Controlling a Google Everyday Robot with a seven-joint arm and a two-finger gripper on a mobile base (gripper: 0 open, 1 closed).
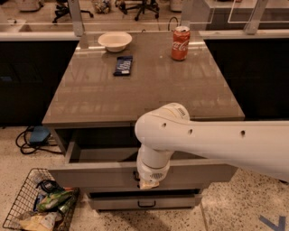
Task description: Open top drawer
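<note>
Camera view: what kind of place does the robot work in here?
Probably an office kitchenette or break area: a grey counter with drawers holds a bowl and a cola can, and office chairs stand behind. The gripper is at the front of the pulled-out top drawer.

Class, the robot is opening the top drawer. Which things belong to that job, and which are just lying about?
Job: top drawer, partly open; gripper at its front.
Lying about: bowl, cola can, dark packet on the worktop; wire basket.

light: dim, overhead | glare: tabletop (149, 85) | hand (149, 182): at top drawer (90, 173) front
</note>
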